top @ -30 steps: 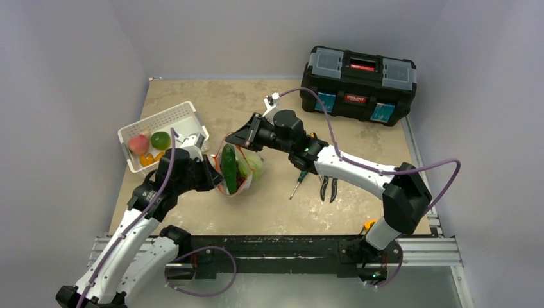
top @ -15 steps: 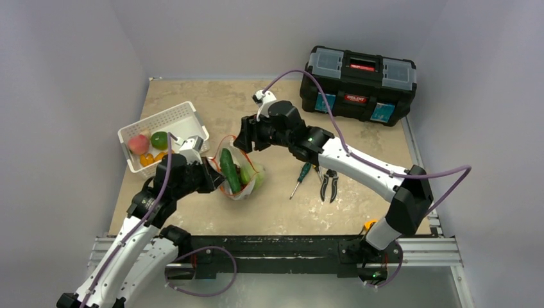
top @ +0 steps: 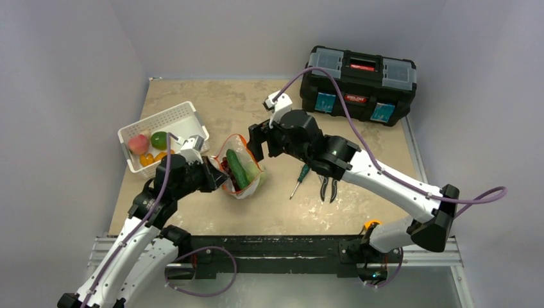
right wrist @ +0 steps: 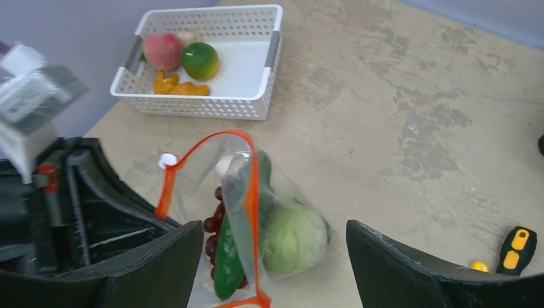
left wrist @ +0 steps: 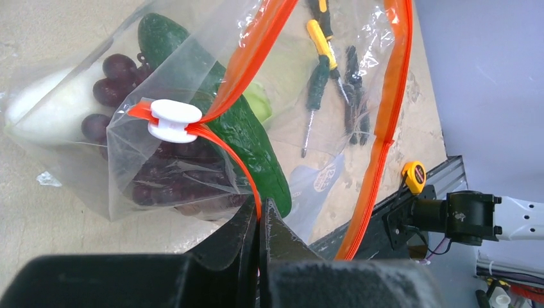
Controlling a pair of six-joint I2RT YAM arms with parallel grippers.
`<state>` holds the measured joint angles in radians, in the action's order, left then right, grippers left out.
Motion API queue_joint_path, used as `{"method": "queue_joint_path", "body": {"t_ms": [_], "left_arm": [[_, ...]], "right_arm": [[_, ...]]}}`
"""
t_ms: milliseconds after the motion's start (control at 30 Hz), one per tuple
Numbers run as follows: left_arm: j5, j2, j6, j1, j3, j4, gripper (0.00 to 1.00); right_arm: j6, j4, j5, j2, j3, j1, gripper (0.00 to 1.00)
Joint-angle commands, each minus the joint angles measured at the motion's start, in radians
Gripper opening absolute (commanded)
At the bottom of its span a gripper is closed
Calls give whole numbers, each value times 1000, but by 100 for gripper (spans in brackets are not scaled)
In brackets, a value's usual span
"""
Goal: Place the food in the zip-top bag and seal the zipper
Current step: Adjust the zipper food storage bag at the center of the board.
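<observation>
The clear zip-top bag (top: 242, 183) stands open on the table, and its orange-red zipper (left wrist: 383, 115) loops wide around the mouth. Inside lie the dark green cucumber (left wrist: 244, 131), the dark red grapes (left wrist: 117, 67) and the leafy cabbage (right wrist: 292, 237). My left gripper (left wrist: 260, 215) is shut on the zipper strip just below the white slider (left wrist: 173, 120). My right gripper (right wrist: 272, 228) hangs open above the bag's right side with nothing between its fingers. A pink-red peach (right wrist: 161, 50) and a green round fruit (right wrist: 199, 59) sit in the white basket (right wrist: 256, 109).
A screwdriver (top: 298, 179) and pliers (top: 329, 186) lie right of the bag. A black toolbox (top: 359, 83) stands at the back right. Orange pieces (right wrist: 176, 86) also lie in the basket. A yellow tape measure (left wrist: 414, 176) sits at the near edge.
My right gripper has opened and drawn back to the right, away from the bag's mouth. The cucumber still lies inside the bag. The left gripper keeps its hold.
</observation>
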<state>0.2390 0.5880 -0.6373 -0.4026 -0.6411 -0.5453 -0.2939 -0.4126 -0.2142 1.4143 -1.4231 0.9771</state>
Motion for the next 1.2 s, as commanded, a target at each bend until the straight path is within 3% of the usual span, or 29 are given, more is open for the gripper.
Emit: {"method": "queue_joint_path", "body": {"t_ms": [0,133,267,367,533,633,767,867,1033,1167], "left_arm": [[37,3,-23,-4,3,86,0],[34,-5,-26,-4,2,91,0],[34,-6,-35,-3,0,88,0],[36,-13,-44,-4,-3,95,0],[31,-27,-33,-4,-39,55,0],[17,-31,-20,-4,-54,41,0],[12,-19,-7,-4,-79,25,0],[12,-16,-10,-4,-90,25,0],[7,-19,-3,-4,-134,1,0],[-11,-5,16,-4,-201,-31,0]], "right_arm": [[11,57,-36,-57,21,72,81],[-5,87,3,-24,46,97,73],[-30,121,37,12,32,108,49],[-25,165,48,43,42,126,49],[54,101,-139,66,20,123,55],[134,86,-201,57,29,106,65],[192,127,-66,58,79,57,85],[159,174,119,76,103,-5,85],[173,196,185,120,121,-15,60],[207,143,66,106,120,-15,26]]}}
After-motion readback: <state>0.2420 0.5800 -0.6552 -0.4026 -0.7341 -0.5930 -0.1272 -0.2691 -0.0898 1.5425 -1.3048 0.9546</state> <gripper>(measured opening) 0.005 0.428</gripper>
